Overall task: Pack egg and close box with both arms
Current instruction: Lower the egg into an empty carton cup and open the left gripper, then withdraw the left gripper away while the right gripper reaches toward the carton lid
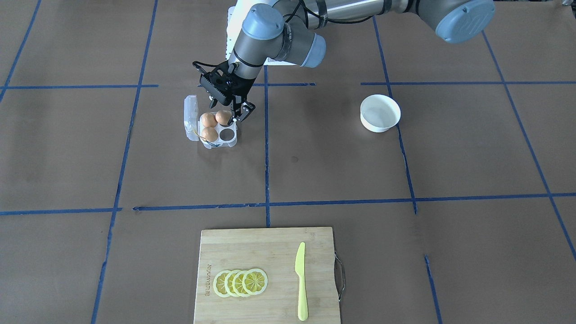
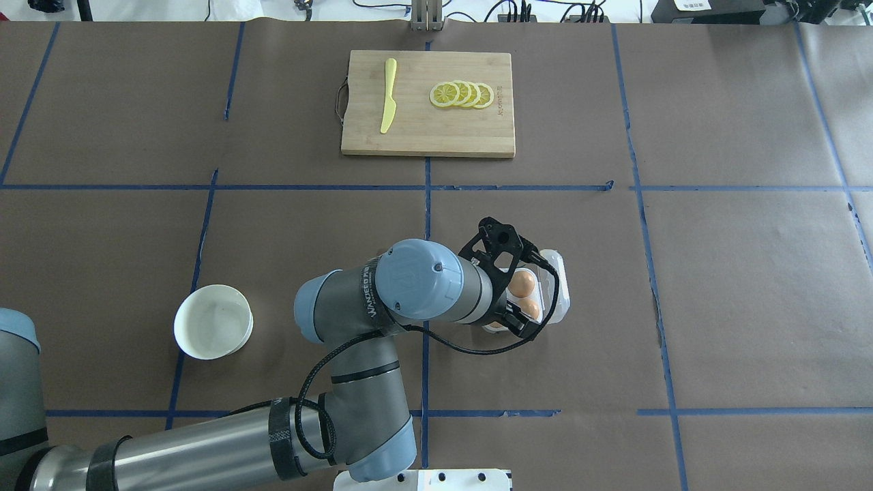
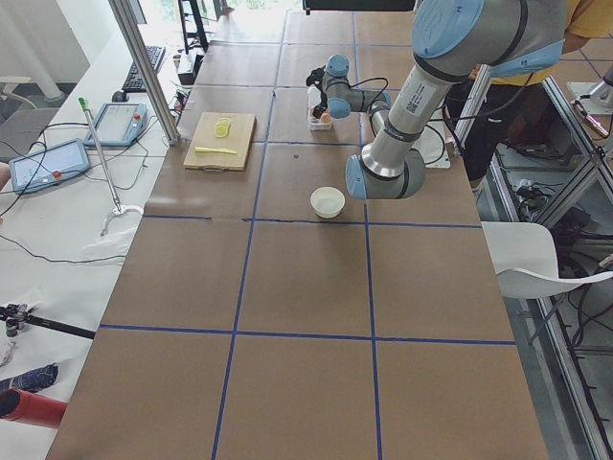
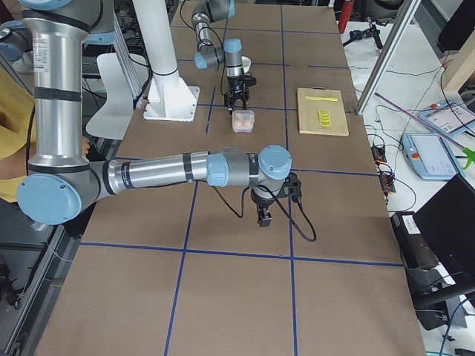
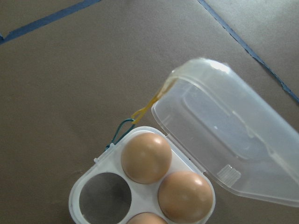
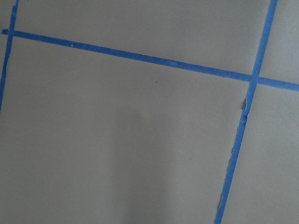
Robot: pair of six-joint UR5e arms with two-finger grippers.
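Note:
The clear four-cell box (image 1: pixel 229 140) stands open, its lid (image 1: pixel 191 114) folded out to the side. Three tan eggs sit in it (image 1: pixel 208 119) (image 1: pixel 223 117) (image 1: pixel 209 133); one cell (image 1: pixel 227 133) is empty. My left gripper (image 1: pixel 240 114) hangs just over the box's robot-side edge, fingers apart and holding nothing, close beside the nearest egg. The left wrist view shows the eggs (image 5: pixel 146 157), the lid (image 5: pixel 233 149) and the yellow string (image 5: pixel 145 108). My right gripper (image 4: pixel 263 216) shows clearly only in the exterior right view, low over bare table; I cannot tell its state.
An empty white bowl (image 1: pixel 380 113) stands on the robot's left side of the table. A wooden cutting board (image 1: pixel 252 252) at the far edge carries lemon slices (image 1: pixel 240 282) and a yellow knife (image 1: pixel 300 281). Blue tape lines cross the brown table cover.

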